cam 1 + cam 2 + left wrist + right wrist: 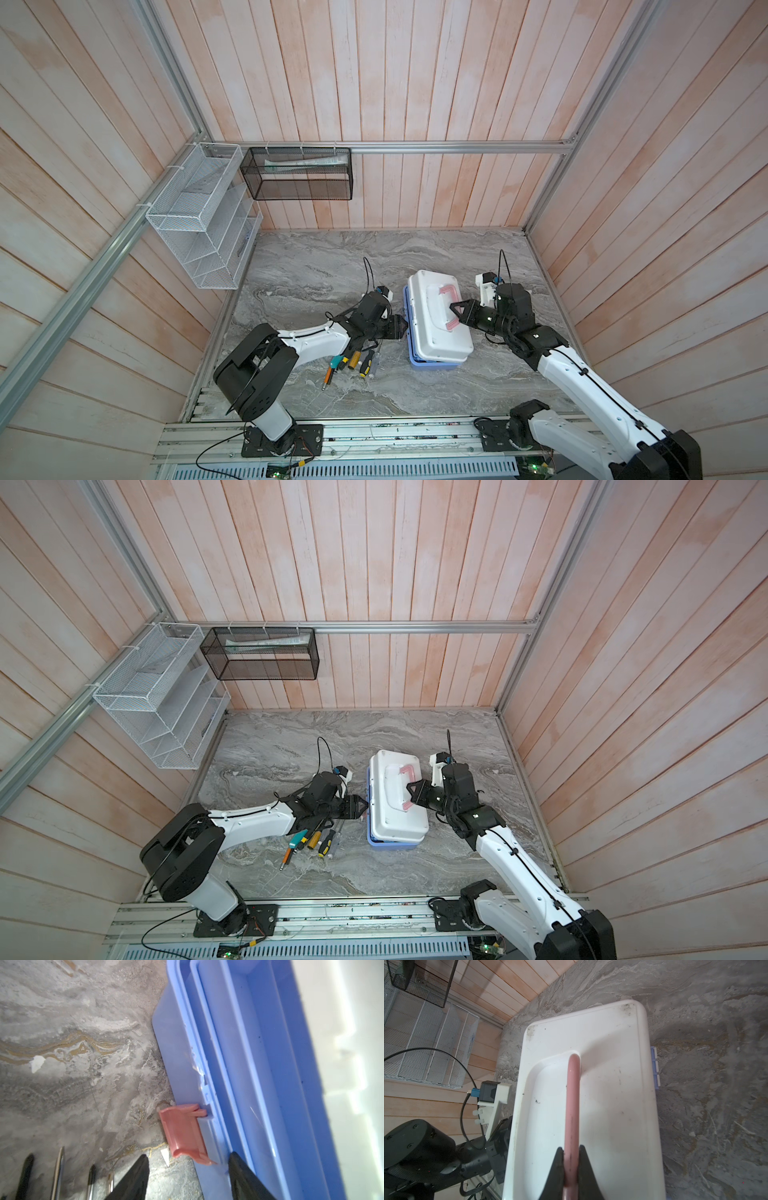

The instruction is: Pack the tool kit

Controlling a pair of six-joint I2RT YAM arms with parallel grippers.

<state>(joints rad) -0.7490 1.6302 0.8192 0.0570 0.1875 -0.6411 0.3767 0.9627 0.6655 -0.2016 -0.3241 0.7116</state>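
Baskets up at the far left: the white wire basket (195, 216) hangs on the side wall at ten o'clock and the black mesh basket (299, 174) on the back wall at eleven, both well apart from the action. Down on the marble table (316, 266), at seven o'clock from the case, the loose tools lie in a bunch: orange stick (327, 375), teal tool (335, 361), then the screwdrivers (366, 365), shafts running under the left arm.

And there's the left gripper (402, 327), at nine o'clock of the case, just beside its long side. The left wrist view tells it best: its fingers (133, 1178) are spread, one over the table and the other over the rim of the blue base (178, 1053). The pink latch (182, 1132) sits between them with a gap showing beside it, so nothing is grasped. Past the rim the tray (261, 1064) lies open to view, with the white lid (432, 336) lifted off that edge.

The case (392, 812) itself sits just to three o'clock of the table's middle in both top views. Reaching in from three o'clock is the right gripper (571, 1147), clenched on the pink handle (572, 1095) over the lid's recess.
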